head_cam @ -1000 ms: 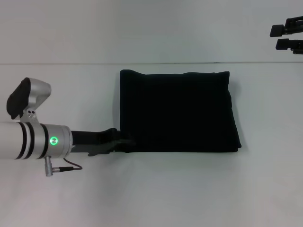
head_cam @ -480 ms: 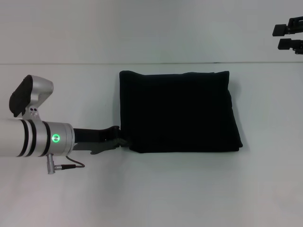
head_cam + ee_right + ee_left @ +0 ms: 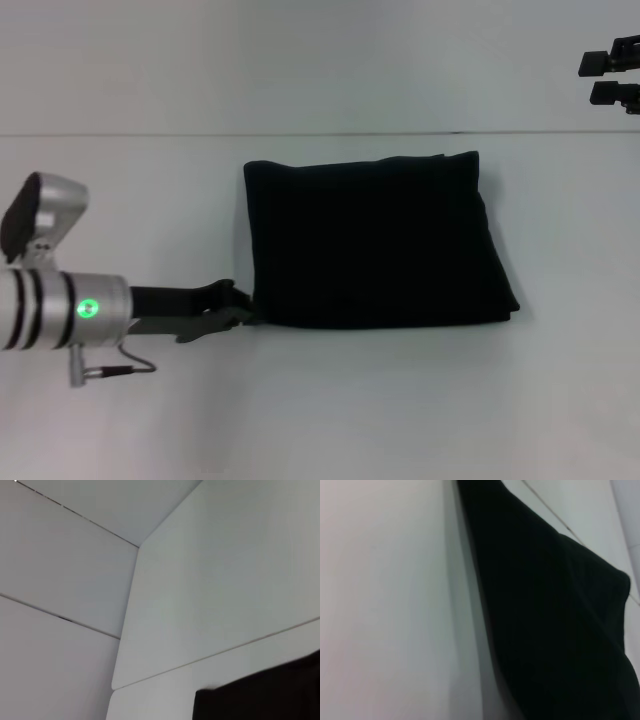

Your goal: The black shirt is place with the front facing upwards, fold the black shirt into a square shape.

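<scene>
Shirt (image 3: 555, 620): black cloth, fills frame from 12 through 3 to 5 o'clock. Edge runs diagonally 12 to 6 o'clock, soft shadow alongside. White table (image 3: 385, 610) occupies 7 to 11 o'clock. Thin seam line at 1 o'clock.

I am seeing the black shirt (image 3: 375, 240) lying flat on the white counter (image 3: 400, 400), folded into a thick, roughly square bundle. Its far edge is puffing up slightly, its right side is slanting outward toward the near corner, and no print is showing.
</scene>
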Controlling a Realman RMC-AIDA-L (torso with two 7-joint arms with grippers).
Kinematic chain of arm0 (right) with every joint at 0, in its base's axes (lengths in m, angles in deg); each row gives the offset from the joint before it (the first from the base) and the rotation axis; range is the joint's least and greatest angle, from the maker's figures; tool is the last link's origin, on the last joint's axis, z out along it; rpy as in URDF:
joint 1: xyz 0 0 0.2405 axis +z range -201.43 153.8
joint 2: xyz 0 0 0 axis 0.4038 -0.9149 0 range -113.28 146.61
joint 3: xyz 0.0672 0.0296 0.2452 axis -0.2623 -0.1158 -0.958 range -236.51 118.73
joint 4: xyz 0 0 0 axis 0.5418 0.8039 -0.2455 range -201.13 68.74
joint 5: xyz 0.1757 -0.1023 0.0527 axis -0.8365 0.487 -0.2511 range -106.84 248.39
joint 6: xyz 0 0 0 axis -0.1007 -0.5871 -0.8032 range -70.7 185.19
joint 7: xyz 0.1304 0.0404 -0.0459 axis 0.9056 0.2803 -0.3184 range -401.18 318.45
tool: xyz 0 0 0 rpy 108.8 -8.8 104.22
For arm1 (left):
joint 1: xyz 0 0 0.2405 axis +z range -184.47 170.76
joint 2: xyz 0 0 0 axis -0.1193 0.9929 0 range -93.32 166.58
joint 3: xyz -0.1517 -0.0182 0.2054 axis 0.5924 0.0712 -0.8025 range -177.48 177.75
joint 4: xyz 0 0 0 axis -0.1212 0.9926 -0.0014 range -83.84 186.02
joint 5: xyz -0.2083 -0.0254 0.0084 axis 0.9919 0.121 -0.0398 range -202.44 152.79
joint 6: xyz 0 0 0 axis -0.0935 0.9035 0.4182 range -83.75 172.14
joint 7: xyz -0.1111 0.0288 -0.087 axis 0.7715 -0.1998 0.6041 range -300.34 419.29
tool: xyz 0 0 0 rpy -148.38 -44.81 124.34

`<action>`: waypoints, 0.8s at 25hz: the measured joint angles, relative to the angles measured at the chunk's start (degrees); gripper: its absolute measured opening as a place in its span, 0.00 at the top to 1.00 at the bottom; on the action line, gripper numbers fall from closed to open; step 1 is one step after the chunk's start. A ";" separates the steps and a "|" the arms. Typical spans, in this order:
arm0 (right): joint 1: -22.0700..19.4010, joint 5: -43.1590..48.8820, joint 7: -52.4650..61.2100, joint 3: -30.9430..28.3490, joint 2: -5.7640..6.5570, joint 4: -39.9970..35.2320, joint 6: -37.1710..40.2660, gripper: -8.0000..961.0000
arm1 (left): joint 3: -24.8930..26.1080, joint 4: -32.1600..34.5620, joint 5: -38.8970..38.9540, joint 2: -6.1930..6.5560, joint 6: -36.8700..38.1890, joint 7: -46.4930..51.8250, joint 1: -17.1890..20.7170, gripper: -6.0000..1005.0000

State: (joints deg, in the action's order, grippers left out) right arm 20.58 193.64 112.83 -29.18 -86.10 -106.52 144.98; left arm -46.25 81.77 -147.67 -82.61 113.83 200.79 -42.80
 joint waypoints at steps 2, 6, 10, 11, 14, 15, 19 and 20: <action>0.00 0.00 -0.02 0.00 0.01 0.01 0.02 0.50 | 1.58 1.94 -0.27 0.23 3.34 -0.23 1.94 0.97; -0.01 0.00 -0.03 0.00 0.02 0.10 0.07 0.49 | 2.70 5.62 -0.37 0.50 7.86 0.03 5.50 0.96; -0.01 0.00 -0.02 0.00 0.02 0.14 0.05 0.49 | 4.22 6.52 -0.99 1.01 9.72 0.05 7.14 0.94; -0.01 0.00 -0.02 0.00 -0.01 0.16 0.05 0.49 | 4.92 6.51 -1.66 1.10 9.98 -0.05 7.22 0.93; 0.08 0.00 -0.47 0.01 -0.10 0.23 0.06 0.48 | 6.41 6.17 -4.03 1.57 10.65 -0.17 6.71 0.92; 0.11 0.00 -0.81 0.02 -0.12 0.24 0.14 0.48 | 6.94 6.15 -5.25 1.88 11.03 -0.10 6.36 0.91; 0.01 -1.14 -3.95 0.02 -0.19 0.25 0.79 0.48 | 11.60 8.01 -9.63 3.12 14.74 -1.00 6.08 0.90; -0.22 -1.99 -5.00 0.01 -0.19 0.25 0.87 0.47 | 13.53 8.73 -10.18 3.60 16.27 -1.45 6.30 0.89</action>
State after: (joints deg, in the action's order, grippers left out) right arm 20.35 191.65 107.82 -29.17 -86.29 -106.27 145.85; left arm -32.72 90.50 -157.85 -79.01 130.09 199.33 -36.51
